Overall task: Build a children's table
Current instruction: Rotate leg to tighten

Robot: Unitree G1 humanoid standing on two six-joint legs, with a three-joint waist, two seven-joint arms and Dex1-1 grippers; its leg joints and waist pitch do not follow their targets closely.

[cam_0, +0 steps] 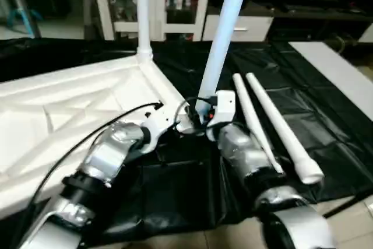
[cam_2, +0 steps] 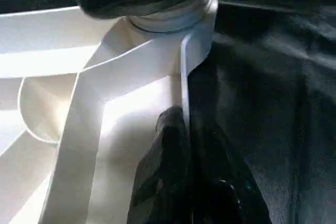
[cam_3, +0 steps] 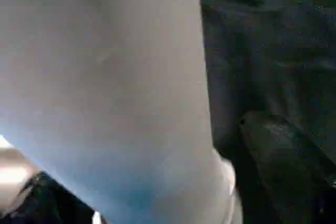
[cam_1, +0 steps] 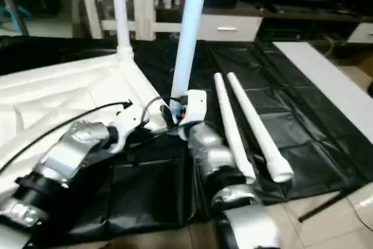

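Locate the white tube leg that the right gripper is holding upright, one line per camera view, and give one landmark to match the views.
Left eye view: the long white tapered plastic leg rises from centre to the top edge, leaning right.
Right eye view: same leg, left of centre.
Left wrist view: can't make it out for sure.
Right wrist view: close up, across the left and middle.
Shared landmark: the leg already standing in the tabletop's far corner socket.

Both silver forearms reach forward and converge. The left claw (cam_2: 181,182), two black fingers pressed together, pinches a thin white rim. The right claw (cam_0: 201,115) clasps a leaning white tube.
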